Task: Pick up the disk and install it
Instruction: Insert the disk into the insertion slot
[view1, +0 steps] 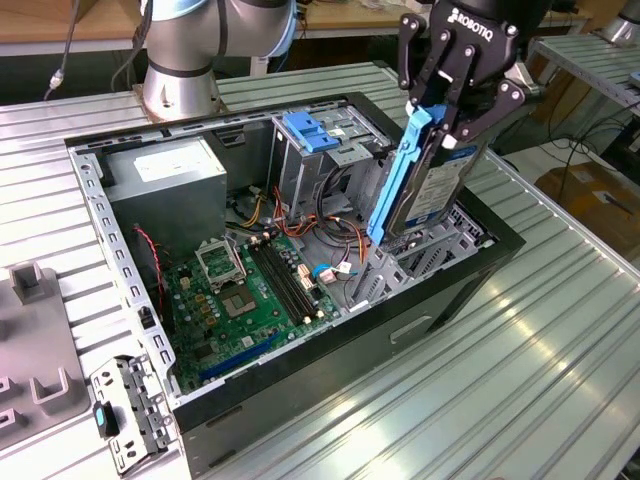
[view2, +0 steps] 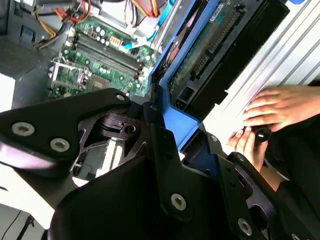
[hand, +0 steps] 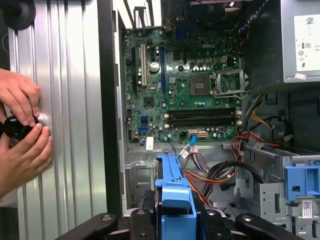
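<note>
Exterior view: my fingers are clamped on the disk, held near-upright over the open computer case, lower end maybe touching the drive bay.

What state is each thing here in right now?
Black metal computer case: lying flat, open.
Dark rectangular disk with blue rails: gripped, tilted on edge over case.
Black robot tool: shut on disk.
Black memory slots: empty.
Person's hands: resting on ribbed metal table.
</note>
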